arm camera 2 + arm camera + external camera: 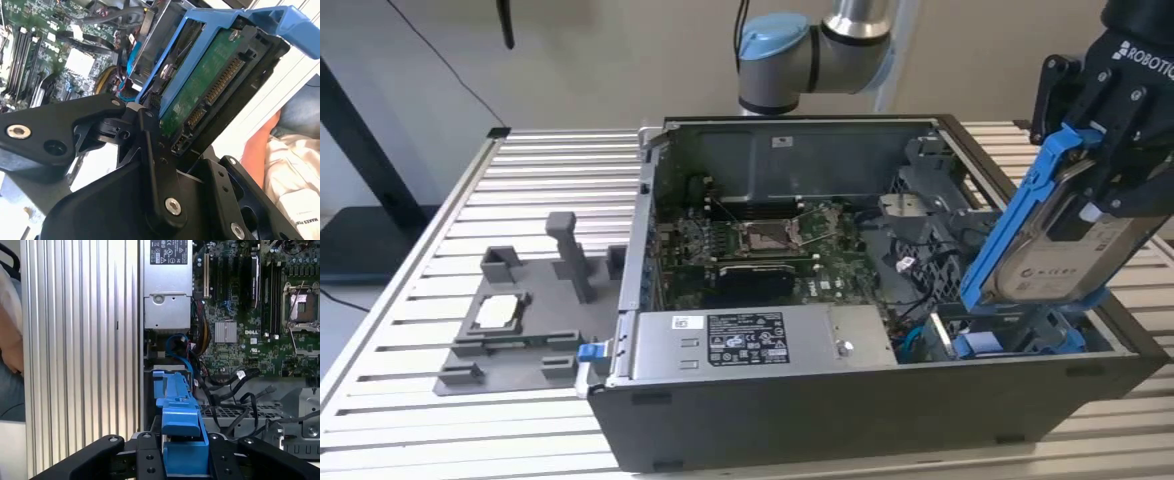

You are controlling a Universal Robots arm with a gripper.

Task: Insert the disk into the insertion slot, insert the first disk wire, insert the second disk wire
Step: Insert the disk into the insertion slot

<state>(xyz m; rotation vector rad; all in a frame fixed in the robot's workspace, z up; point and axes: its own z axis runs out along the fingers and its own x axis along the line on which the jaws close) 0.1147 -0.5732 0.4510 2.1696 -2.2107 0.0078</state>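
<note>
**A:** Where is the disk (1047,250)?

**B:** Take the open computer case (854,420) as a dial in the exterior view. The disk stands at three o'clock, toward the exterior view's right. It is tilted, with its pale label facing outward and its top leaning away from the case.

**A:** And the gripper (1105,160)?

**B:** It is pinching the disk by the upper end. The first wrist view shows black fingers (145,457) on either side of the blue carrier. In the exterior view the gripper's upper body is cut off at the picture's edge.

**A:** Is the disk in the insertion slot (987,345)?

**B:** The slot is at four o'clock, in the case's corner, just below the disk's lower end. That end is still just above the blue rails. I can't tell how far down they reach, because the case wall hides the floor of the bay.

**A:** What about the underside?

**B:** The second wrist view shows its green circuit board and a connector row (220,82). The gripper's linkage covers the near corner.

**A:** Any wires?

**B:** Black and blue cables (225,385) are tangled beside the motherboard (761,250). I can't make out which ones belong to the disk.

**A:** Anything else?

**B:** The power supply (747,340) is at seven o'clock. A grey fixture (520,330) sits at nine, outside the case on the slatted table (427,250). Part of a person (290,165) is cut off at the edge of the second wrist view.
</note>
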